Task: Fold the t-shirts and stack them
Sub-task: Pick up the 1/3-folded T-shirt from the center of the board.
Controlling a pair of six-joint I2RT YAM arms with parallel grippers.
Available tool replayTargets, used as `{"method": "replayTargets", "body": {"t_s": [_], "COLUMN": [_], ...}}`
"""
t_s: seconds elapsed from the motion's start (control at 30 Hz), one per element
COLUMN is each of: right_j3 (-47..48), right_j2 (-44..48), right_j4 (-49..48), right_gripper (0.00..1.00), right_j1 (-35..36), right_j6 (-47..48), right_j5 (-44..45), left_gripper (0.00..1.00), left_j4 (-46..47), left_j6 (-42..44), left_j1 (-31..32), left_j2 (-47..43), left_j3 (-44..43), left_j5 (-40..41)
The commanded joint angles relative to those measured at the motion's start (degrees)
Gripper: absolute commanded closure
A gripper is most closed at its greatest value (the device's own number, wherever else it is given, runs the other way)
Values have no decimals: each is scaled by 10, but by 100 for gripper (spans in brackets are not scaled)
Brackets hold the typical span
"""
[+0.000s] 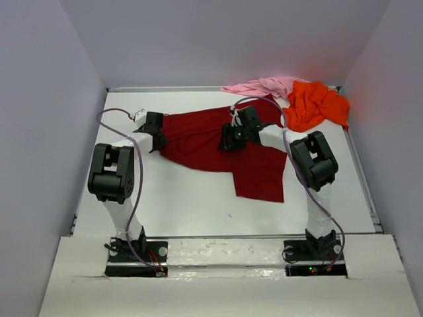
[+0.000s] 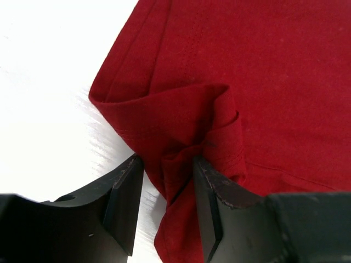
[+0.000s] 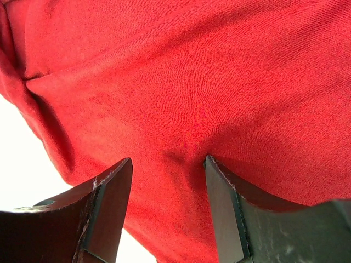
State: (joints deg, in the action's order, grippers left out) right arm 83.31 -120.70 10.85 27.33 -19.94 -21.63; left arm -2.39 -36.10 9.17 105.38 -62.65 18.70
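The dark red t-shirt (image 1: 198,135) lies spread and rumpled across the middle of the table, one part trailing toward the front right. My left gripper (image 1: 160,140) is at its left edge. In the left wrist view that gripper (image 2: 167,160) is open around a bunched fold of the red cloth (image 2: 247,71), which touches the right finger and leaves a gap to the left one. My right gripper (image 1: 228,140) is over the shirt's middle, and its open jaws (image 3: 168,160) press down on flat red cloth (image 3: 192,71). The orange t-shirt (image 1: 316,104) and the pink t-shirt (image 1: 264,86) lie crumpled at the back right.
Walls close in the white table (image 1: 192,205) on the left, back and right. A raised ledge (image 1: 225,247) runs along the near edge by the arm bases. Purple cables (image 1: 115,112) loop from both arms.
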Motion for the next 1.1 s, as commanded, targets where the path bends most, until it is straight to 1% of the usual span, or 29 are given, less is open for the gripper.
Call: {"method": "replayTargets", "body": {"t_s": [0.0,0.63,1.07], "right_j3": [4,4,6], "right_j2": [-31,-32,-32], "right_j4": [8,8,9], "right_gripper": [38,38,38], "right_j1": [-1,-1,-6], "right_j6": [3,3,2], "right_j5": [4,4,3], "left_gripper": [50,50,50], "left_j4": [-2,-30,-20], "left_j6": [15,32,30], "left_j1": [2,3,17], "left_j2": [-7,0,-18], "left_j3": [-30,-56,-28], "left_j5": [4,-8,-25]}}
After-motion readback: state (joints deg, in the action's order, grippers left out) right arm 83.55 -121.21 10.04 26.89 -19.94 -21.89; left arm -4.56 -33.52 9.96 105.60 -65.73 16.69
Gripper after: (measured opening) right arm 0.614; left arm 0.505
